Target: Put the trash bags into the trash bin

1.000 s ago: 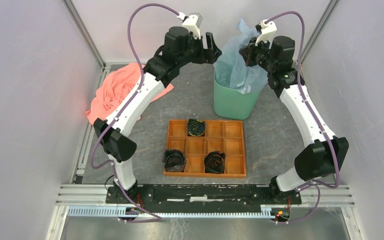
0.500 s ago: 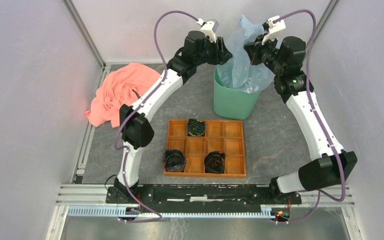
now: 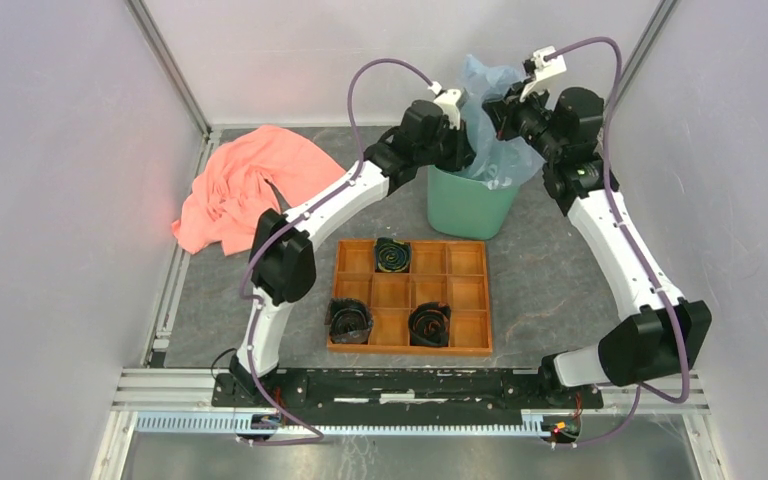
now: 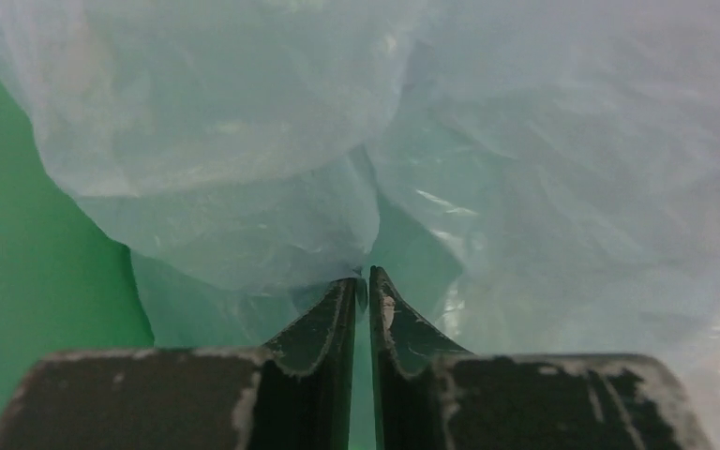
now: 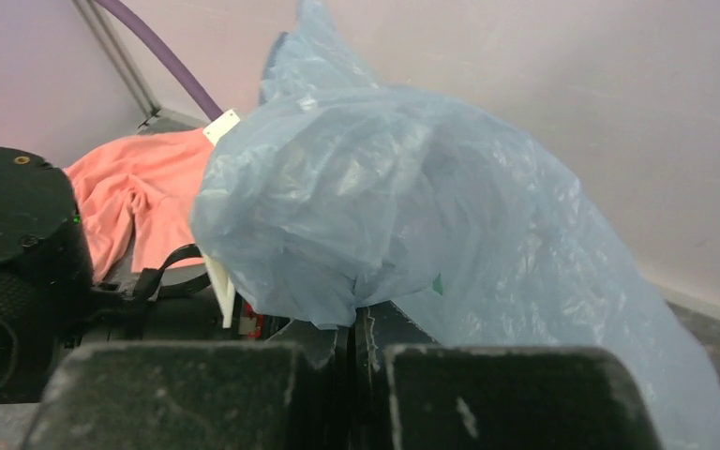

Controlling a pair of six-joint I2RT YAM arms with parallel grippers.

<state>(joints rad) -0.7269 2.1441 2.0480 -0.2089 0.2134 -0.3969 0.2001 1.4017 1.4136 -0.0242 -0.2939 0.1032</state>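
The pale blue trash bag (image 3: 497, 150) stands half inside the mint-green trash bin (image 3: 468, 208) at the back of the table, its top bunched above the rim. My right gripper (image 3: 501, 108) is shut on the bag's upper part, and the film (image 5: 412, 206) spills over its closed jaws (image 5: 354, 319). My left gripper (image 3: 466, 150) reaches in over the bin's left rim. In the left wrist view its jaws (image 4: 364, 281) stand nearly together with a pucker of bag film (image 4: 244, 141) gathered at the tips, green bin wall (image 4: 19, 281) behind.
An orange-brown compartment tray (image 3: 465, 292) lies in front of the bin, holding three black coiled rolls (image 3: 392, 255) (image 3: 348, 320) (image 3: 430, 323). A salmon-pink cloth (image 3: 245, 185) is heaped at the back left. Enclosure walls stand close on both sides.
My left arm swung right from beside the bin to over its rim, and its jaws closed from wide open onto the bag. The right gripper shifted slightly, still holding the bag.
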